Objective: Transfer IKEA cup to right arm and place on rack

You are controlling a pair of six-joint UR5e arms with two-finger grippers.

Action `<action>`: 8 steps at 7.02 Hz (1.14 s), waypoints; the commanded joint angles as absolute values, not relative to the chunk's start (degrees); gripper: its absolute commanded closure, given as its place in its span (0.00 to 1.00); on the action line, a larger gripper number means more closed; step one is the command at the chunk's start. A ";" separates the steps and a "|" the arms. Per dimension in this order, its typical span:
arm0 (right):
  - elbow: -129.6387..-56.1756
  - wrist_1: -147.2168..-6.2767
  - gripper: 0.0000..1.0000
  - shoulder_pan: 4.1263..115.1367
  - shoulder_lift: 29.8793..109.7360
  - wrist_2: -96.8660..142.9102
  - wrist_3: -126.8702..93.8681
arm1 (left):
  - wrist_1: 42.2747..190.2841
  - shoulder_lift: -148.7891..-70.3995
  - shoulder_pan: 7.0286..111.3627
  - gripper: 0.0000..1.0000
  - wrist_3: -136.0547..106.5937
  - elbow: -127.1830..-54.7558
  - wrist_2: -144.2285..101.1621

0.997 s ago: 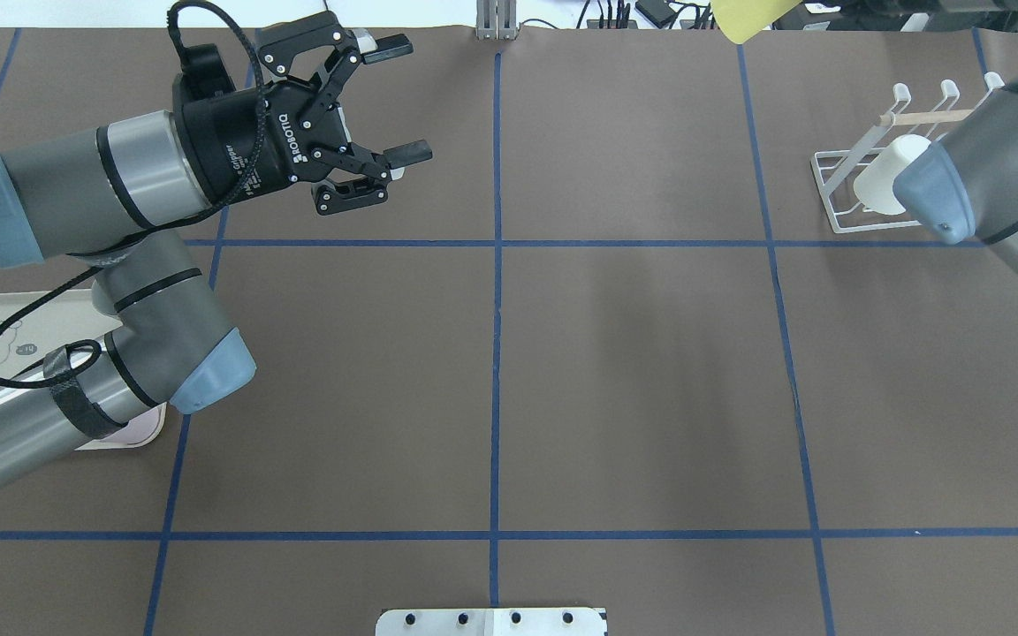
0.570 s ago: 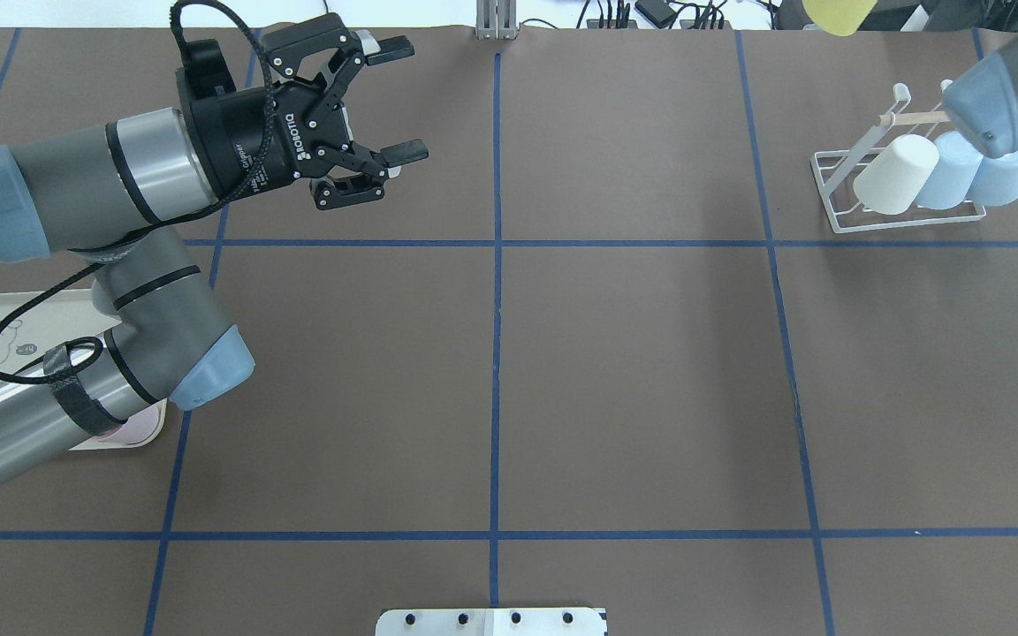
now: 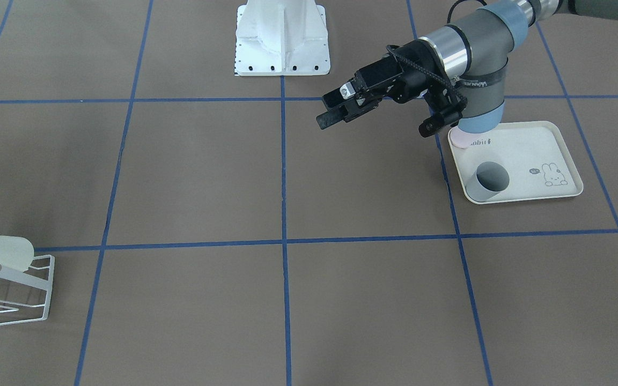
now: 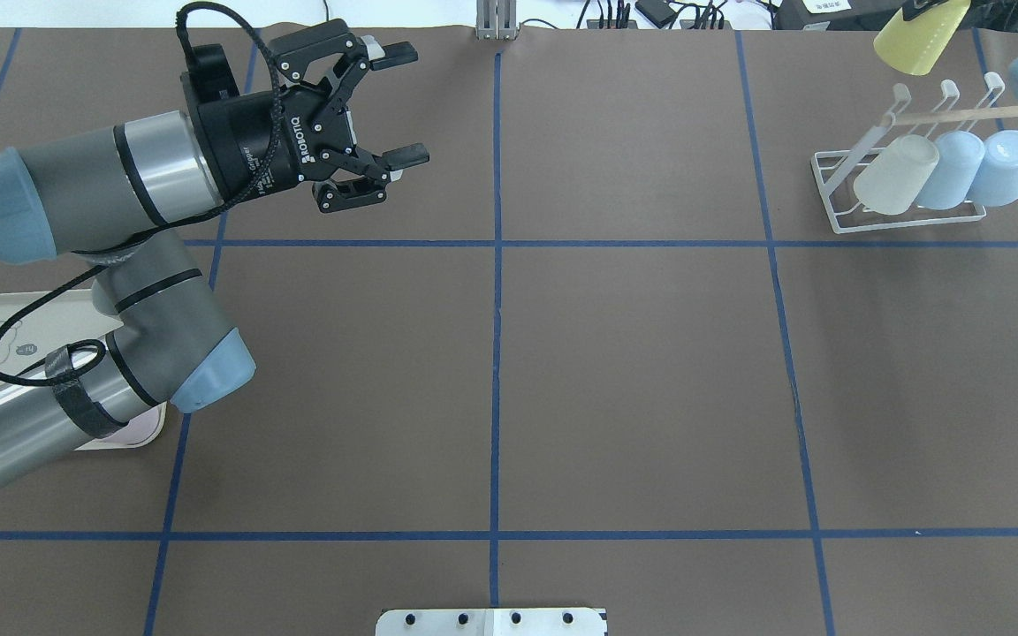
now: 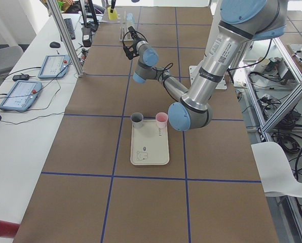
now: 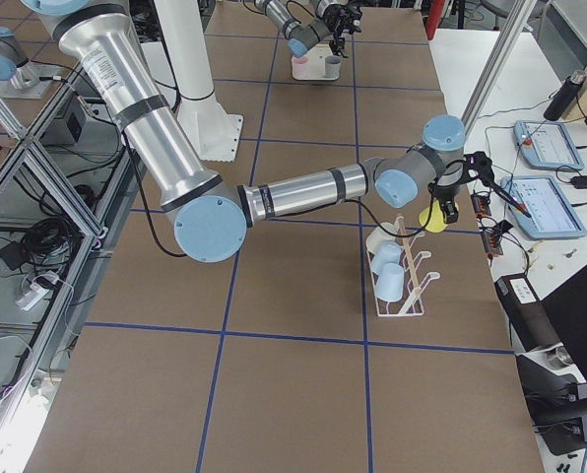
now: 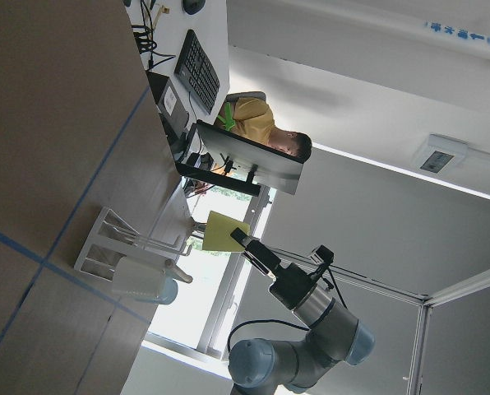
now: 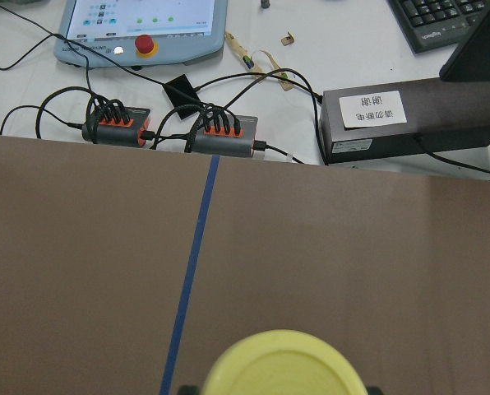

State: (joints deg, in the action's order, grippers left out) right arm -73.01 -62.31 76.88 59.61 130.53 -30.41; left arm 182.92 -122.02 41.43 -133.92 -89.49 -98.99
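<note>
The right gripper (image 7: 238,239) is clamped on the yellow IKEA cup (image 4: 911,40). In the right wrist view the cup's round end fills the lower edge, with a dark fingertip at each side. The cup hangs tilted in the air just beyond the rack (image 4: 866,137), past the tops of its prongs on the side away from the robot, and clear of it. Three cups lie slanted side by side on the rack, under its wooden dowel (image 4: 960,113). A cream cup (image 4: 896,177) sits at the end nearest the table's middle, a pale blue cup (image 4: 951,170) touches it, and a second blue cup (image 4: 1002,168) is at the outer end.

Well away from the rack, across the brown table cover, the left gripper (image 4: 401,106) hovers with its jaws spread wide — nothing between them. Farther from the rack again lies a cream rabbit-print tray (image 3: 534,155). A grey cup (image 3: 491,179) stands upright in one of its corners, with a pink cup (image 5: 161,120) near it — that one sits close under the left arm's elbow.
</note>
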 commanded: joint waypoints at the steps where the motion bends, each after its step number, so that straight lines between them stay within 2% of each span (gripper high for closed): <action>1: -72.07 -62.23 1.00 76.82 60.11 130.70 -29.97 | 182.90 -122.08 41.22 0.01 -133.86 -89.39 -98.88; 7: -71.89 -61.79 1.00 74.00 62.57 129.38 -29.88 | 182.90 -122.08 41.22 0.01 -133.86 -89.12 -98.96; 8: -71.98 -61.79 0.76 73.74 62.67 129.29 -30.23 | 182.90 -122.08 41.22 0.01 -133.86 -89.12 -98.96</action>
State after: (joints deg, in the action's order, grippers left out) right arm -71.91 -61.82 74.05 62.28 129.47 -30.05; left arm 182.92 -122.07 41.22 -133.86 -89.14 -98.93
